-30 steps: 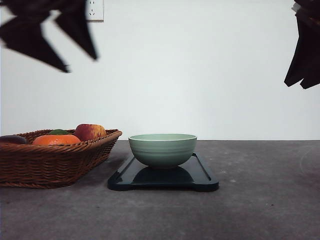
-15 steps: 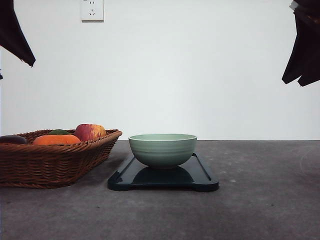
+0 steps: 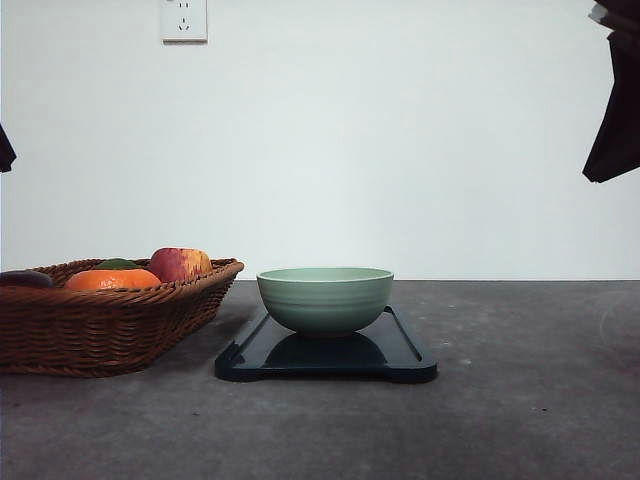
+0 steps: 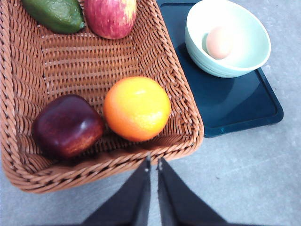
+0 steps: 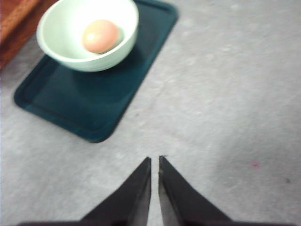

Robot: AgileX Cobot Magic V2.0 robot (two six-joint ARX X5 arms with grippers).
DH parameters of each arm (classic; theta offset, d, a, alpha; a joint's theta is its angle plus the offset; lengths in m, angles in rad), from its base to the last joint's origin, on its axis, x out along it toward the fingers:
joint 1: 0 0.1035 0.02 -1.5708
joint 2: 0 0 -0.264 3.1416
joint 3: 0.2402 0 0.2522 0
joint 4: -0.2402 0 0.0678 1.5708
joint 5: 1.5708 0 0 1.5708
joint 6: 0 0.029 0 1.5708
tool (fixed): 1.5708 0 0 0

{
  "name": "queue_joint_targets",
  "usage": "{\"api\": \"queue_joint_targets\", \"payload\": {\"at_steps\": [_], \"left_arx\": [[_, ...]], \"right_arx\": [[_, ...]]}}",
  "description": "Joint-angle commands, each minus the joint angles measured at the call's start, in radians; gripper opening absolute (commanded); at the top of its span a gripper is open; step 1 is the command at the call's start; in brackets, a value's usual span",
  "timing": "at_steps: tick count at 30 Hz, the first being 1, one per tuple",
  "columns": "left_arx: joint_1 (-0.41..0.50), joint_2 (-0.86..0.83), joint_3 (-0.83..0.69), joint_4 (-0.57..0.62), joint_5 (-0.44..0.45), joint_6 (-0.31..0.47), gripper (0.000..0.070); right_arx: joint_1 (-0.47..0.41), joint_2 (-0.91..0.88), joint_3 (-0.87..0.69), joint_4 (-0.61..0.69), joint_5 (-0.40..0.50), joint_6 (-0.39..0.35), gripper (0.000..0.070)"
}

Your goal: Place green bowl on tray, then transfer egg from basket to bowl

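Note:
The pale green bowl (image 3: 325, 298) stands on the dark tray (image 3: 400, 352) at the table's middle, with the brownish-pink egg (image 5: 99, 36) lying inside it; bowl (image 4: 227, 38), egg (image 4: 219, 42) and tray (image 4: 235, 103) also appear from above in the left wrist view. The wicker basket (image 3: 110, 320) sits left of the tray. My left gripper (image 4: 154, 162) is shut and empty, high above the basket's rim (image 4: 108, 162). My right gripper (image 5: 154, 161) is shut and empty, high over bare table right of the tray (image 5: 89, 89).
The basket holds an orange (image 4: 137, 108), a dark red fruit (image 4: 67, 125), a red-yellow apple (image 4: 110, 16) and a green avocado-like fruit (image 4: 54, 13). A wall socket (image 3: 184, 19) is on the back wall. Grey tabletop (image 3: 530, 400) stretches right of the tray.
The left arm has sunk a little and drawn away to the left, almost out of the front view. The right arm has hardly moved. Bowl, tray and basket have not moved.

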Motion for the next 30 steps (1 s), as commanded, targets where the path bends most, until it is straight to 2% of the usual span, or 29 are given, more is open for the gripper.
{"api": "queue_joint_targets", "payload": {"at_steps": [1, 12, 14, 15, 17, 20, 26, 30], "left_arx": [[-0.002, 0.004, 0.006, 0.009, 0.0, 0.0, 0.0], [-0.002, 0.002, 0.006, 0.009, 0.0, 0.0, 0.0], [0.006, -0.021, 0.005, 0.011, 0.0, 0.028, 0.0], [0.015, -0.032, 0.005, 0.012, 0.0, 0.082, 0.0], [0.045, -0.066, -0.013, 0.03, 0.0, 0.135, 0.0], [0.122, -0.142, -0.093, 0.144, 0.0, 0.173, 0.0], [0.256, -0.387, -0.329, 0.387, 0.0, 0.172, 0.0], [0.314, -0.54, -0.472, 0.451, 0.0, 0.163, 0.0]], "right_arx": [[0.005, 0.007, 0.008, 0.01, 0.001, 0.007, 0.0016], [0.005, 0.007, 0.008, 0.01, 0.0, 0.007, 0.0016], [0.005, 0.007, 0.008, 0.01, 0.001, 0.007, 0.0016], [0.005, 0.007, 0.008, 0.01, 0.001, 0.007, 0.0016], [0.005, 0.007, 0.008, 0.01, 0.001, 0.007, 0.0016], [0.005, 0.007, 0.008, 0.01, 0.001, 0.007, 0.0016], [0.005, 0.007, 0.008, 0.01, 0.001, 0.007, 0.0016], [0.005, 0.007, 0.008, 0.01, 0.001, 0.007, 0.0016]]}}
